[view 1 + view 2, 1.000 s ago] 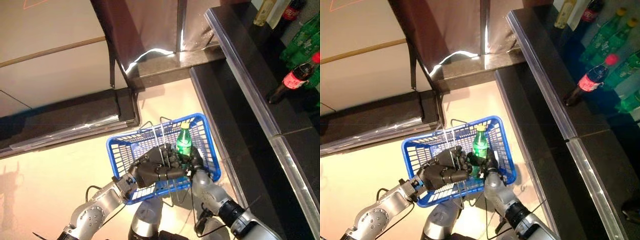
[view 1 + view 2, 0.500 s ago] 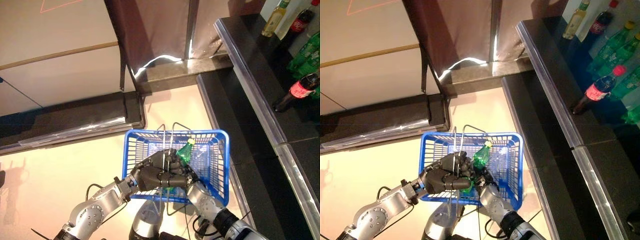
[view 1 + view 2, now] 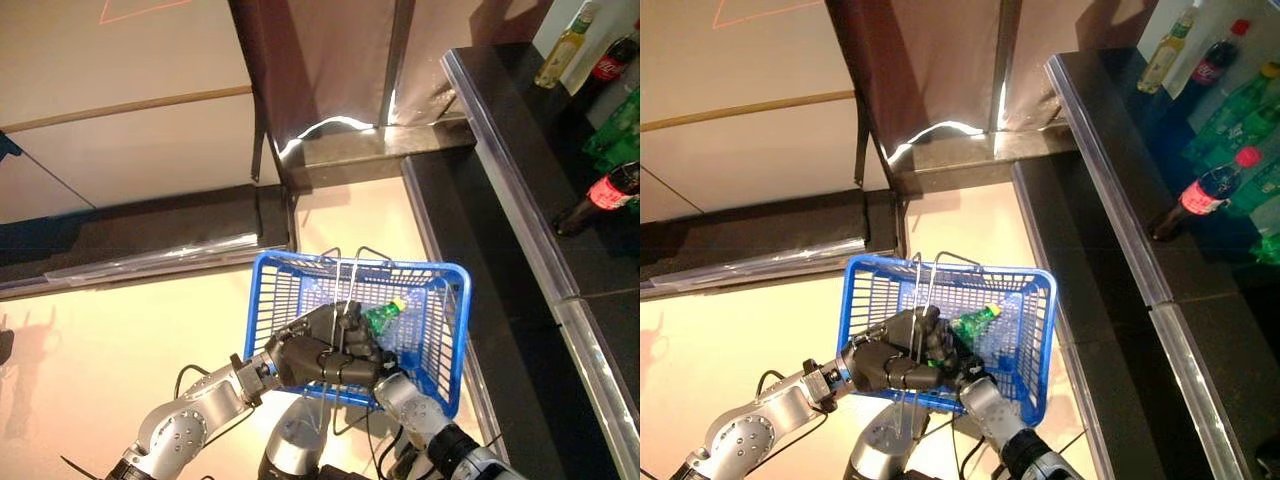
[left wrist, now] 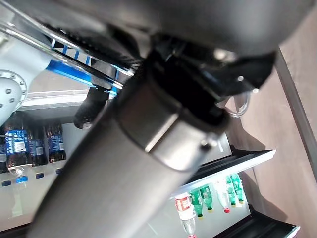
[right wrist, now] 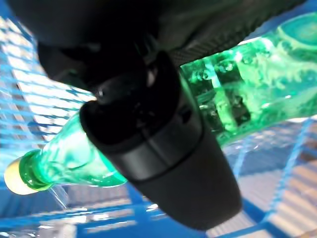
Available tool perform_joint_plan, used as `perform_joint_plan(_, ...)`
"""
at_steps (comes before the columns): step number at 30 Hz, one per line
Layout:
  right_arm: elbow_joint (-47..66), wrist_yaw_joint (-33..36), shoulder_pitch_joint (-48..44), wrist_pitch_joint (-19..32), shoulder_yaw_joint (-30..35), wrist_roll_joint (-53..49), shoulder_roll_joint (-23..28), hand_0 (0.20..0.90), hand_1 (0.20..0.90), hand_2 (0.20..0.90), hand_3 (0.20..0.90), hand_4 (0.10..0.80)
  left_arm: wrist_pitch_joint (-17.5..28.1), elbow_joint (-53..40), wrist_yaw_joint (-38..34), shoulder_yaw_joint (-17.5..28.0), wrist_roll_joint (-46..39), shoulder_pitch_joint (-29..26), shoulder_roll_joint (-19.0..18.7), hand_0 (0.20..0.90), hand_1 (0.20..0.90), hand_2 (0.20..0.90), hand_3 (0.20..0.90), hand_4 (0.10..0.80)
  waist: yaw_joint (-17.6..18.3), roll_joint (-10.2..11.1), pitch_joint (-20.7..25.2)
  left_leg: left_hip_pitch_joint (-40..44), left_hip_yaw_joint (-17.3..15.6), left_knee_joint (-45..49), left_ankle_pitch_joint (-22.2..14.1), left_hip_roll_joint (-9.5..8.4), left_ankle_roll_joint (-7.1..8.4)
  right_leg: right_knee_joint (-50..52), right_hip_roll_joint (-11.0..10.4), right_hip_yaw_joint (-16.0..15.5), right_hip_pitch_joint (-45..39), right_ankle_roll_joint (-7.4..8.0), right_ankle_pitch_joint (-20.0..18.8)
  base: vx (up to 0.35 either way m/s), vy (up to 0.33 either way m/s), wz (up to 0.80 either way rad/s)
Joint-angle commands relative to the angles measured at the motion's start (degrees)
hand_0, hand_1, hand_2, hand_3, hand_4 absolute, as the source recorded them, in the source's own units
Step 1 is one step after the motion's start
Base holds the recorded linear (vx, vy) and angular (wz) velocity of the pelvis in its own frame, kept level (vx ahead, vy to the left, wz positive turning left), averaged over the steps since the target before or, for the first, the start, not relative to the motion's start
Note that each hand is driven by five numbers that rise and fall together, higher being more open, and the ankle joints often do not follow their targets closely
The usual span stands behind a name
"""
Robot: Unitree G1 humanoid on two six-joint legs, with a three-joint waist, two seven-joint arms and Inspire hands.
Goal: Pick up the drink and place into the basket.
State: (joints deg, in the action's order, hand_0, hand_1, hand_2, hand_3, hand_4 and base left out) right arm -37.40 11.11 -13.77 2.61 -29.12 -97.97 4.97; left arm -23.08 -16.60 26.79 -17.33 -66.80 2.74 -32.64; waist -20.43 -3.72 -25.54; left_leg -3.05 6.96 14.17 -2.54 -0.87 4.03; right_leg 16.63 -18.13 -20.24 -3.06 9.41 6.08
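The blue basket (image 3: 455,320) hangs in front of me, raised off the floor. My left hand (image 3: 315,358) is shut on its thin wire handles (image 3: 340,275). A green drink bottle (image 3: 383,315) with a yellow cap lies tilted, almost flat, inside the basket. My right hand (image 5: 148,124) is curled round the bottle (image 5: 247,94) in the right wrist view, cap (image 5: 17,176) pointing away. In the eye views the right hand sits just to the right of the left hand; its forearm (image 3: 420,415) comes up from below.
A dark counter (image 3: 500,170) runs along the right, with a cola bottle (image 3: 600,195), green bottles (image 3: 615,130) and a yellow bottle (image 3: 562,45) behind it. A dark low ledge (image 3: 150,240) lies at the left. A pale floor is below.
The green bottle has tipped from upright to nearly flat and sunk lower in the basket, still in my right hand. The whole view has shifted, so the camera has moved.
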Motion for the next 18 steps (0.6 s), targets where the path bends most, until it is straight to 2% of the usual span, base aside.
perform_joint_plan(1, 2.0, -5.4, 1.2, 0.9, 1.0, -5.3, -7.2, 0.404, 0.404, 0.404, 0.321, 0.221, 6.1, -18.3, 11.3, 1.1, -12.7, -0.6, 5.6, 0.3, 0.3, 0.3, 0.2, 0.1, -0.1, 1.2, 12.2, -5.7, -2.6, 9.7, -1.3, 0.53, -0.71, -6.3, 2.6, -2.7, -5.8, -2.42, -4.9, 0.07, 0.005, 0.02)
perform_joint_plan(2, 2.1, -5.3, 1.4, 1.4, 1.2, -5.7, -7.2, 0.533, 0.533, 0.533, 0.472, 0.372, 6.0, -18.4, 11.3, 1.1, -12.7, -0.3, 5.6, 0.3, 0.3, 0.3, 0.2, 0.1, -0.1, 1.2, 12.2, -5.6, -2.6, 9.6, -1.3, 0.56, -0.72, -6.4, 2.6, -2.7, -5.9, -2.39, -4.9, 0.08, 0.006, 0.03)
perform_joint_plan(3, 2.1, -4.5, 2.0, 2.7, 1.9, -6.2, -7.3, 0.735, 0.735, 0.735, 0.708, 0.608, 5.8, -18.2, 11.6, 1.1, -12.7, 0.3, 5.7, 0.3, 0.3, 0.3, 0.2, 0.1, -0.1, 1.1, 12.4, -5.3, -2.6, 9.6, -1.4, 0.67, -0.74, -6.2, 2.6, -2.7, -6.1, -2.3, -4.9, 0.067, 0.006, 0.03)
perform_joint_plan(4, 2.0, -4.3, 2.2, 2.9, 2.1, -6.3, -7.3, 0.834, 0.834, 0.834, 0.823, 0.723, 5.7, -18.2, 11.6, 1.0, -12.7, 0.5, 5.7, 0.3, 0.3, 0.3, 0.2, 0.1, -0.1, 1.1, 12.5, -5.2, -2.7, 9.6, -1.4, 0.7, -0.75, -6.2, 2.6, -2.7, -6.2, -2.27, -4.9, 0.079, 0.007, 0.03)
perform_joint_plan(5, 2.1, -4.0, 2.6, 3.6, 2.5, -6.4, -7.3, 0.9, 0.9, 0.9, 0.9, 0.8, 5.7, -18.1, 11.6, 0.9, -12.9, 0.8, 5.7, 0.3, 0.3, 0.3, 0.2, 0.1, -0.1, 1.1, 12.6, -5.0, -2.8, 9.6, -1.5, 0.8, -0.77, -6.2, 2.6, -2.8, -6.3, -2.16, -4.8, 0.078, 0.004, 0.03)
perform_joint_plan(10, 3.4, -3.2, 4.9, 5.7, 4.2, -5.0, -7.1, 0.9, 0.9, 0.9, 0.9, 0.8, 4.5, -17.6, 11.9, 1.3, -12.1, 3.0, 6.6, 0.3, 0.3, 0.3, 0.2, 0.1, 0.1, 1.4, 13.6, -3.4, -3.1, 9.2, -1.7, 1.28, -0.85, -6.0, 2.9, -2.6, -7.2, -1.9, -4.7, 0.098, 0.006, 0.13)
perform_joint_plan(18, 9.2, -3.3, 9.8, 8.2, 4.2, 0.0, -5.8, 0.9, 0.9, 0.9, 0.9, 0.8, 4.4, -17.5, 12.7, 3.1, -12.7, 6.0, 6.1, 0.3, 0.3, 0.3, 0.2, 0.1, 0.4, 1.9, 14.4, -2.1, -3.7, 8.6, -1.8, 1.75, -0.95, -6.2, 3.1, -2.7, -8.3, -1.24, -4.6, 0.058, 0.003, 0.0)
